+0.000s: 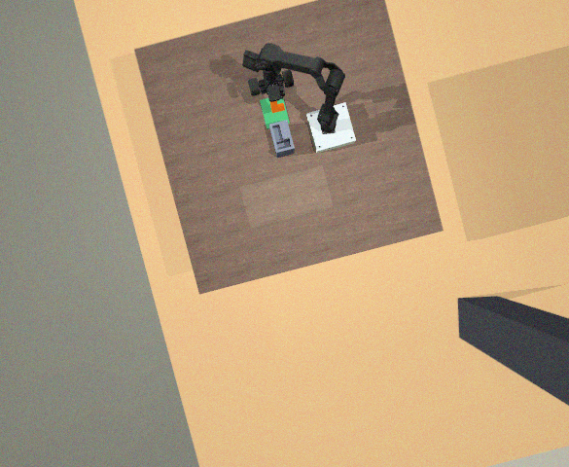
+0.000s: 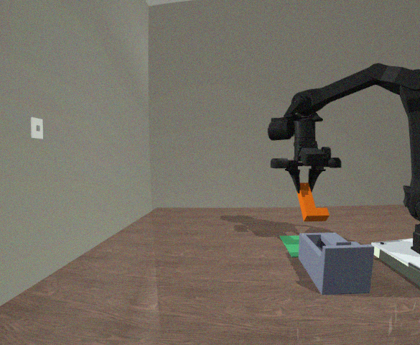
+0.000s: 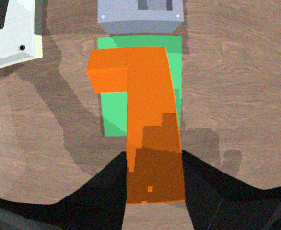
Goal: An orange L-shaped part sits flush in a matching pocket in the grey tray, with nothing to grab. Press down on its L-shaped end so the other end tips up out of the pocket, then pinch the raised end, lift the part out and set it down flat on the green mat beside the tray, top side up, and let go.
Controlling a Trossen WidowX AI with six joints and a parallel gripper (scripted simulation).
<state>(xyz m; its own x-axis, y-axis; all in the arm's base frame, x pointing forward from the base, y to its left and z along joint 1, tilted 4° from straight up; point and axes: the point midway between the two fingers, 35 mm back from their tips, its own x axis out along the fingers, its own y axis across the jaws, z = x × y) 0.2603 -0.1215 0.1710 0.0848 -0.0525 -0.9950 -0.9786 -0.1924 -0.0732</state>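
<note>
Orange L-shaped part (image 2: pixel 309 206) gripped by closed tool (image 2: pixel 304 184), hung tilted above green mat (image 2: pixel 291 244), beyond grey tray (image 2: pixel 342 265).

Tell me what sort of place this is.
Probably a bare robot test room: a black arm bolted to a white plate on a wooden table, plain grey walls, and only a grey tray and green mat as props.

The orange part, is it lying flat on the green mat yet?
No, the orange part hangs tilted in the hand, well above the green mat.
</note>
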